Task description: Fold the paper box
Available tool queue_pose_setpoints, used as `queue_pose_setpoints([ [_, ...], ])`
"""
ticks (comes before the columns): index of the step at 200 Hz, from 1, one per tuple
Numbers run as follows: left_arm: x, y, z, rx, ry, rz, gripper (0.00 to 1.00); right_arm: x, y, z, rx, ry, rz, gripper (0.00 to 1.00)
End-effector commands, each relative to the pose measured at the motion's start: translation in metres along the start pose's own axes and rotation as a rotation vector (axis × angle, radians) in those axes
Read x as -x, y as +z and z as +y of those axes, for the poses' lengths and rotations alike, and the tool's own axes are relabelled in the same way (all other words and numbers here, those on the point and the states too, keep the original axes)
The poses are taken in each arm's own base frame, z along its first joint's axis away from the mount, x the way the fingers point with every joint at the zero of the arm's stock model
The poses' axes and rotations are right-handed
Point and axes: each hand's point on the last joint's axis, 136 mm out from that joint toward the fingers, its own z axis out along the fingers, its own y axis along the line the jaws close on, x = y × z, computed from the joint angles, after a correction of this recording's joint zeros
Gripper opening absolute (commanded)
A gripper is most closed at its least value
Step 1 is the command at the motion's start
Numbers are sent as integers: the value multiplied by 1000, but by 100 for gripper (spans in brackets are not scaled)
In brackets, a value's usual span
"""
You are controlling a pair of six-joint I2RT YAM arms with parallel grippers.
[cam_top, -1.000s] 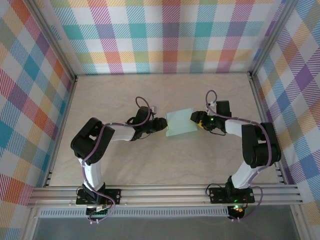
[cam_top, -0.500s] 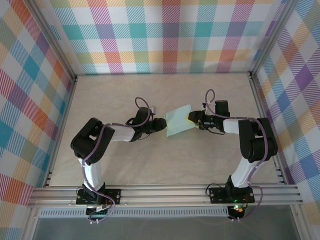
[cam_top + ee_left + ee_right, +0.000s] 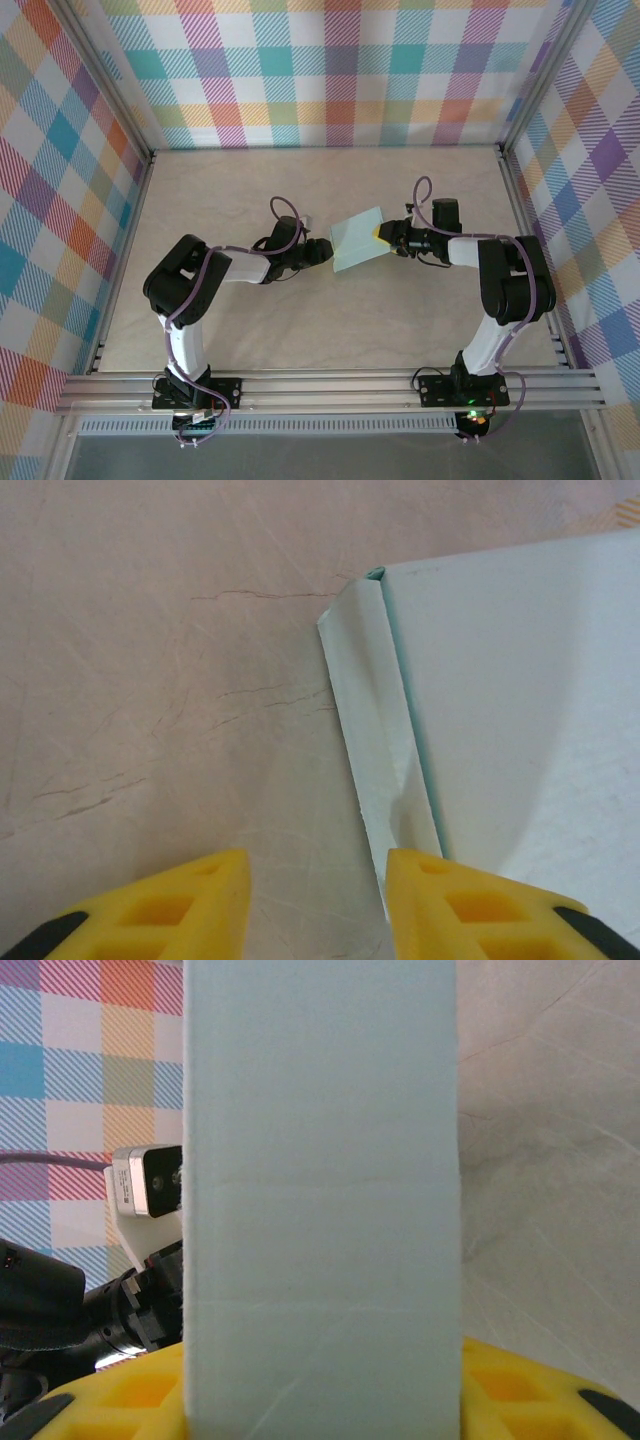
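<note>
Top external: pale mint-green thin card paper box (image 3: 357,242) lies mid-table between the two grippers; long axis runs near-left to far-right; far-right end seems lifted. Left gripper (image 3: 322,252) just beside its left edge; right gripper (image 3: 386,233) at its right edge; the two about equally near. Crinkled beige table (image 3: 300,330) bare around it; checked walls (image 3: 330,70) well apart; room looks ample.

Left wrist: left gripper jaws stand apart, bare table between the yellow fingers (image 3: 170,910), nothing held; paper box ahead and to the right; a narrow folded side flap (image 3: 375,730) runs down to the right finger; touching or just short, cannot tell.

Right wrist: the card stands as a tall upright strip across the right gripper's gap; yellow fingers (image 3: 520,1380) flank it; pinched between them. Judgement: the coming fold turns on that flap lying right of the left jaws' centre.
</note>
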Motion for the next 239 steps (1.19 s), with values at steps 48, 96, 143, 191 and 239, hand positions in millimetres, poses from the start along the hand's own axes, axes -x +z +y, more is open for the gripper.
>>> queue_pose_setpoints([
  [48, 21, -33, 5, 79, 55, -108, 77, 9, -10, 31, 55, -71, -7, 38],
  [96, 50, -46, -26, -97, -37, -173, 100, 17, -22, 44, 90, -75, -38, 37],
  [143, 66, -56, -40, -138, -22, -202, 100, 24, -32, 53, 116, -47, -66, 37],
  [191, 94, -88, -43, 34, 502, -414, 100, 34, -48, 57, 137, 37, -87, 34],
  [239, 91, -109, -84, 209, 1065, -624, 100, 41, -69, 65, 147, 81, -120, 35],
])
